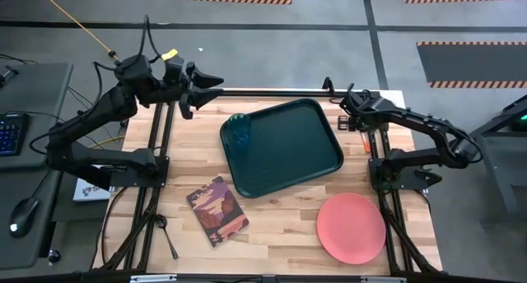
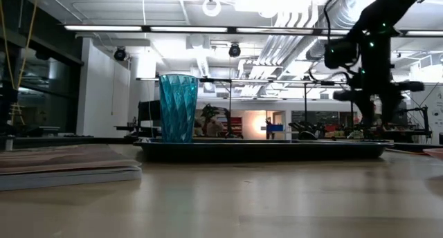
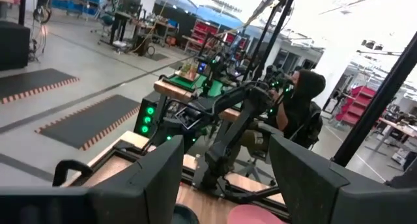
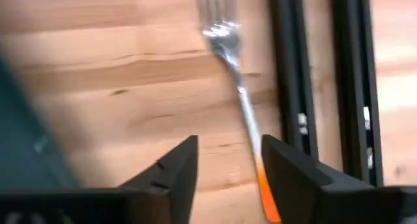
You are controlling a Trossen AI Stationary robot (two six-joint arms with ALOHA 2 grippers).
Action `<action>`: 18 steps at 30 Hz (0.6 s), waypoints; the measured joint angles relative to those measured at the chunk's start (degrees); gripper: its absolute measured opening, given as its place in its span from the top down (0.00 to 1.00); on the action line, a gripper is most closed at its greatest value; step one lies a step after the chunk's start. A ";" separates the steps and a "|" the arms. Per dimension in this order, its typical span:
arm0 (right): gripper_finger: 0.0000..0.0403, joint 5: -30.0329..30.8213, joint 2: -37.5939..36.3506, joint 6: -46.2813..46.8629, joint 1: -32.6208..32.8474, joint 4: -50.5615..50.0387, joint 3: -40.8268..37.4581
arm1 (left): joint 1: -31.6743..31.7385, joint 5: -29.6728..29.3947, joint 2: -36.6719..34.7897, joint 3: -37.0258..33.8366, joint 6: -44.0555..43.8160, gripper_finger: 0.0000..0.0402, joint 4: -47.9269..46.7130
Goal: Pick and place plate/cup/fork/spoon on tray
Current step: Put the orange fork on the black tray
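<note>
The dark green tray (image 1: 284, 147) lies mid-table, with the teal cup (image 1: 240, 131) standing upright in its far left corner; the cup also shows in the low view (image 2: 178, 108). The pink plate (image 1: 352, 226) lies flat near the table's near right corner. The dark spoon (image 1: 167, 234) lies at the near left. The fork (image 4: 242, 103), silver tines and orange handle, lies on the wood right of the tray. My right gripper (image 4: 228, 168) is open just over its handle end. My left gripper (image 3: 228, 178) is open and empty, raised beyond the tray's far left corner (image 1: 216, 79).
A maroon patterned book (image 1: 217, 211) lies near the tray's near left corner. Black frame rails (image 4: 293, 87) run right beside the fork. In the room beyond the table a person in a dark hood (image 3: 301, 100) sits.
</note>
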 joint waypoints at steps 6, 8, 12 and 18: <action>0.51 -0.53 0.01 6.89 -0.13 12.57 -7.64 | -0.01 0.00 2.18 -0.01 -0.66 0.46 -0.01; 0.51 1.37 0.01 8.64 -0.14 15.01 -9.58 | 0.00 0.00 2.66 -0.02 -1.46 0.46 0.00; 0.51 6.68 0.01 10.66 -0.16 15.91 -10.47 | -0.02 0.03 2.77 -0.02 -2.01 0.46 0.08; 0.51 8.42 1.11 7.99 -1.35 17.13 -10.00 | -0.02 0.02 2.77 -0.02 -2.19 0.46 0.09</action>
